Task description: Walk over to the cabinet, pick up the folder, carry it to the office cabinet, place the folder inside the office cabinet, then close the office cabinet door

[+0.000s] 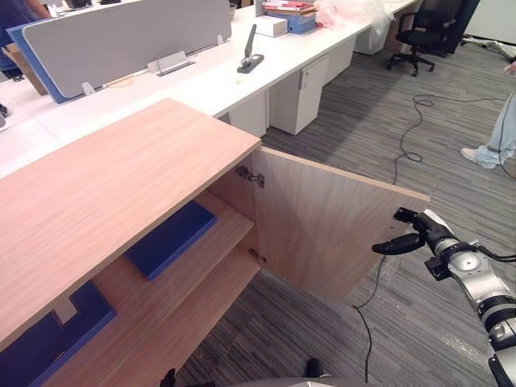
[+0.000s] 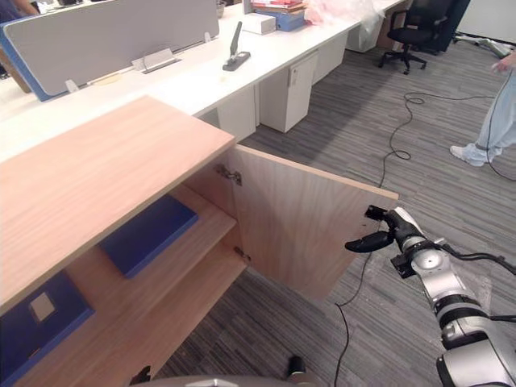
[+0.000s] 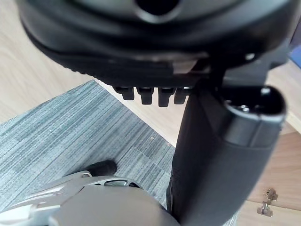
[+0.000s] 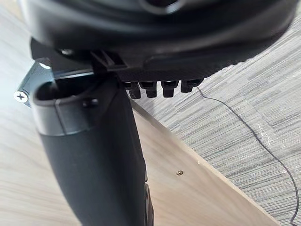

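The wooden office cabinet stands before me with its door swung wide open to the right. Inside, a blue folder lies flat on the upper shelf, and a second blue folder lies further left at the view's bottom corner. My right hand is open, its straight fingers at the door's free outer edge, on the side facing away from the cabinet. In the right wrist view the door's wood lies right past that hand. My left hand hangs open and empty above the carpet beside the cabinet.
White desks with a grey partition run behind the cabinet, a white drawer unit beneath them. A black office chair stands at the far right. A person's leg and shoe show at the right edge.
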